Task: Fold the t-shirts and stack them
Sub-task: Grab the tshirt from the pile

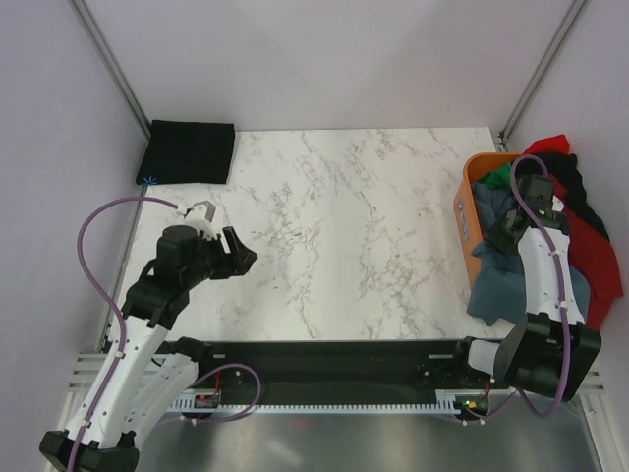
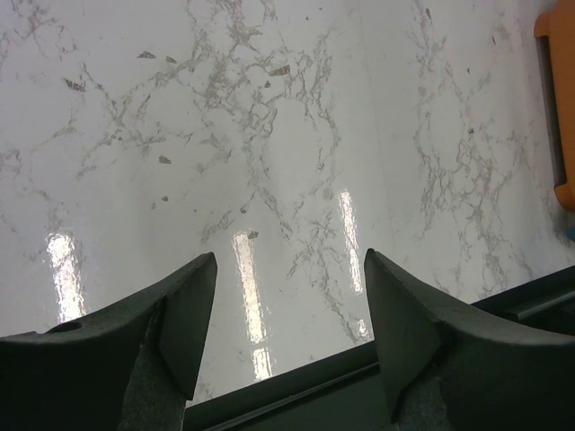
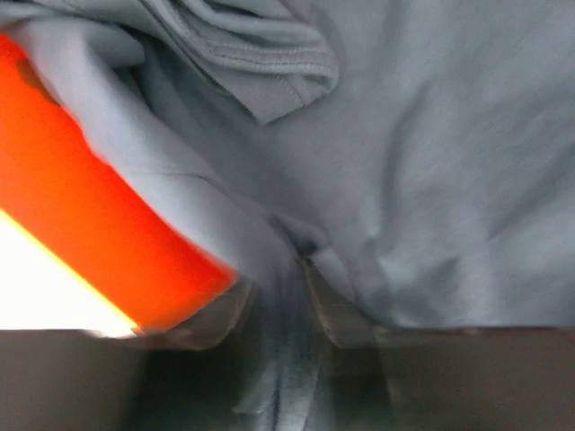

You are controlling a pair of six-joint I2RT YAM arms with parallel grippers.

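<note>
T-shirts (image 1: 488,202) heaped in and over an orange basket (image 1: 464,211) at the right edge of the marble table (image 1: 373,236), well apart from the left arm. Among them a blue-grey t-shirt (image 1: 494,290) draped over the basket's near wall and hanging down toward the table's front edge, a red t-shirt (image 1: 600,256) spilling out on the far right side, a scrap of green cloth (image 1: 501,178) at the far rim. One folded black t-shirt (image 1: 187,152) flat in the far left corner of the table, alone.

Right gripper (image 1: 503,234) down on the heap, just inside the basket's wall. From the right wrist view: jaws closed almost together, a fold of the blue-grey t-shirt (image 3: 431,162) pinched between them at the gripper (image 3: 278,278), orange basket wall (image 3: 90,224) just beside on the left.

Left gripper (image 1: 239,254) above bare marble on the left side, near the front edge. From the left wrist view: jaws spread wide at the gripper (image 2: 287,269), holding nothing, only veined table surface (image 2: 269,135) between the dark fingers (image 2: 189,305), a corner of the basket (image 2: 557,90) at the far right.
</note>
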